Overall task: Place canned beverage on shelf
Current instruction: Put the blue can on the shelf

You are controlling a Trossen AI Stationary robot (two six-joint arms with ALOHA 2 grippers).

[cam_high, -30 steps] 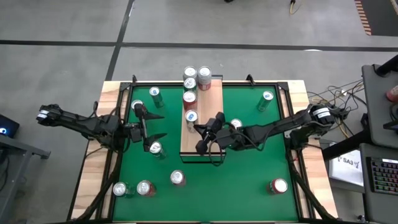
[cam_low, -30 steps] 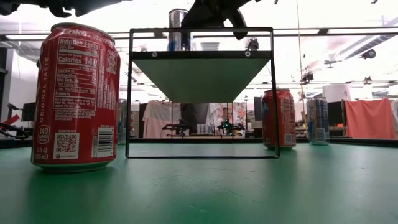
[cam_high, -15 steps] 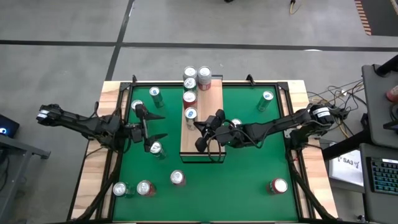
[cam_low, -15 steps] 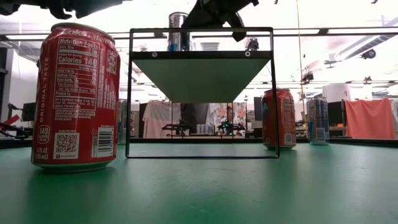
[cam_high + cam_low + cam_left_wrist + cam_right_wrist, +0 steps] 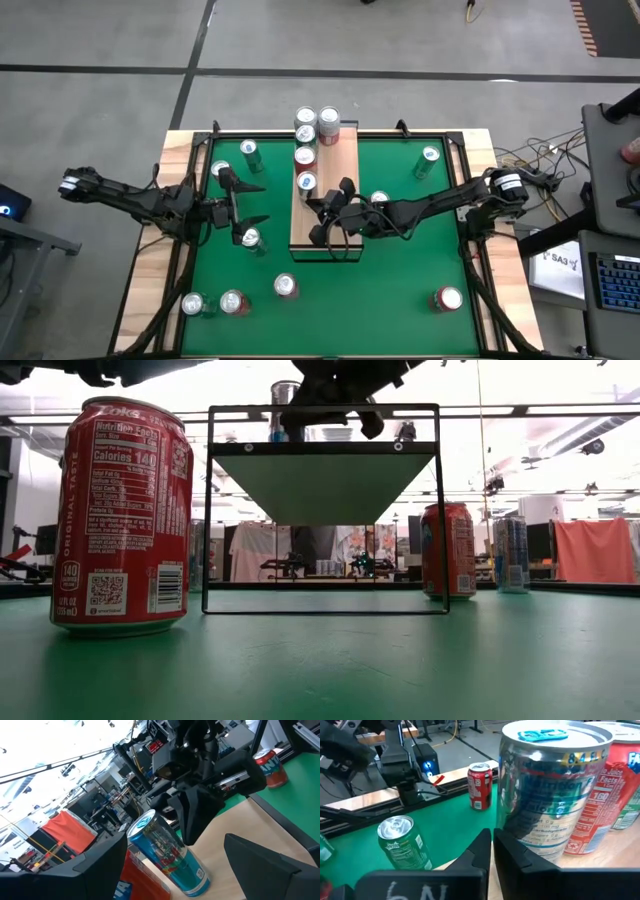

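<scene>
- The placing step is looking done: the slim blue-topped can [image 5: 307,184] is standing free on the shelf [image 5: 345,165], near the shelf's left edge and mid-length
- The right end effector [image 5: 318,225], fingers pressed together and empty, is reaching over the shelf just beside that can
- Next is calling for pushing it a little further back along the shelf, toward the red can
- The left end effector [image 5: 255,203], fingers spread wide, is waiting over the surface's left side, near a green can [image 5: 250,239]

Legible markings: two cans, one board.
Red can [image 5: 122,515] on the desk: "Nutrition Facts", "Calories 140", "ORIGINAL TASTE", a QR code. Silver can [image 5: 551,790]: "8.4 FL OZ". White board [image 5: 562,262]: "SA3".
</scene>
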